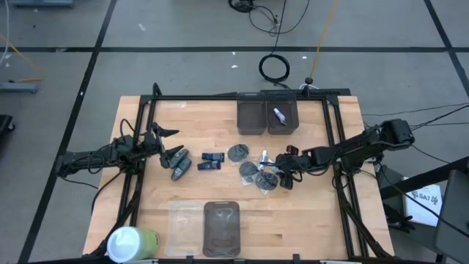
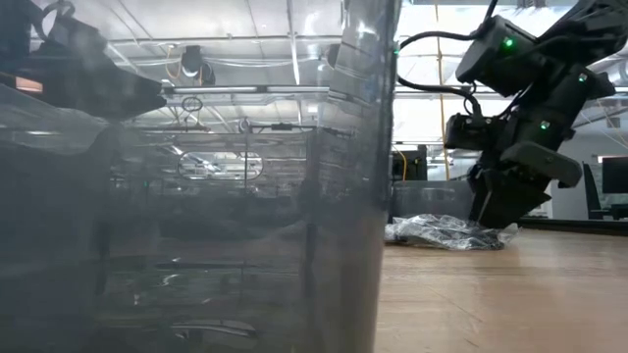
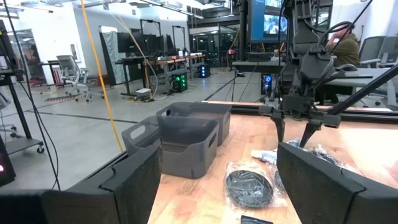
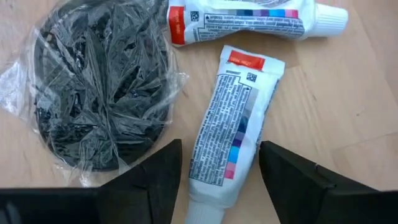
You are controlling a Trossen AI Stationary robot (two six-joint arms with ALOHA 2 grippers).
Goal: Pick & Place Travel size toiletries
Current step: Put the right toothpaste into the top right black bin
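Observation:
Travel size toiletries lie mid-table: two white tubes (image 1: pixel 266 160), dark round packets (image 1: pixel 237 152), dark blue packs (image 1: pixel 212 158) and grey bottles (image 1: pixel 178 163). My right gripper (image 4: pixel 219 182) slants down, open, over the nearer white tube (image 4: pixel 230 134). Its fingers stand on either side of the tube's cap end without touching it. A second tube (image 4: pixel 249 22) and a wrapped round packet (image 4: pixel 99 87) lie beside it flat on the wood. My left gripper (image 1: pixel 170 144) waits open at the table's left, level, with nothing between its fingers (image 3: pixel 134 186).
Two dark bins (image 1: pixel 251 117) stand at the far edge, and the right one holds a tube (image 1: pixel 279 114). See-through bins (image 1: pixel 222 227) sit at the near edge and fill the low view's left. A white-and-green cylinder (image 1: pixel 132 243) stands at the near left corner.

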